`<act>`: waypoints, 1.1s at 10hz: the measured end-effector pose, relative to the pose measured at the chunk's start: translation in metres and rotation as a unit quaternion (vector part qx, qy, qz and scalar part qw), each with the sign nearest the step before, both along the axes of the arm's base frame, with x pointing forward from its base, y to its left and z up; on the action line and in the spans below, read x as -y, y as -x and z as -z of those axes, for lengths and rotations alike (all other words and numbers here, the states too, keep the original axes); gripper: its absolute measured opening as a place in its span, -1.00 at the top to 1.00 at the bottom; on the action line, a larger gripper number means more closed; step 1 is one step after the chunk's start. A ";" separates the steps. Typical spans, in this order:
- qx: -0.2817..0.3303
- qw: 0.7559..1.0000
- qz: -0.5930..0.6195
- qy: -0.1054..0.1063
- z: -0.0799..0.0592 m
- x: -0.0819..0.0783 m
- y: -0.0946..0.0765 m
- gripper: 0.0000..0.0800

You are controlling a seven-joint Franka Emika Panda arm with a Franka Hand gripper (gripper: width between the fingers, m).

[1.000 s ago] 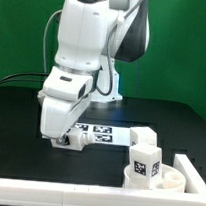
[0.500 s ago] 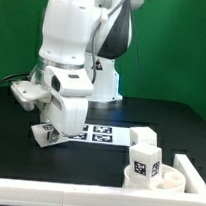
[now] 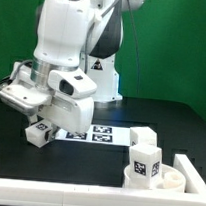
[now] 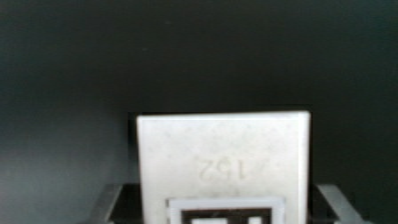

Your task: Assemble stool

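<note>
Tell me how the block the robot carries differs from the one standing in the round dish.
The held leg is clamped in the gripper and tilted; the standing leg is free and upright. The held leg hangs over the black table; the standing leg sits in the seat. Both are chunky, white, with black-and-white tags.

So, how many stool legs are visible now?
3: a first leg gripped in the hand, a second leg upright on the round seat, a third leg just behind; others may be hidden.
</note>
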State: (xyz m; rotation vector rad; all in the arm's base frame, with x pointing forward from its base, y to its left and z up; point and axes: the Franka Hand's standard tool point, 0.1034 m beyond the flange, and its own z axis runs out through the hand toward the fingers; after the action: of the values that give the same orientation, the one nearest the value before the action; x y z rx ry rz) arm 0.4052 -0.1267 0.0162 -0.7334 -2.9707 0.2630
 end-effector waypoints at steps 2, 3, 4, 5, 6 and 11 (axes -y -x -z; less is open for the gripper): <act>0.002 1.000 0.015 0.000 0.000 0.002 0.000 0.17; 0.003 1.000 0.031 0.002 -0.001 0.002 0.001 -0.22; 0.009 0.998 0.057 0.006 -0.006 0.004 -0.001 -0.49; 0.019 0.997 0.080 0.008 -0.013 0.004 -0.004 -0.59; 0.032 0.991 0.128 0.013 -0.018 0.004 -0.007 -0.59; 0.091 0.909 0.406 0.030 -0.027 -0.009 -0.016 -0.62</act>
State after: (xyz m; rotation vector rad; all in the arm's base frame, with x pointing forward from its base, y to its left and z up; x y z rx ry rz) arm 0.4209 -0.1179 0.0430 -1.9783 -2.5018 0.2281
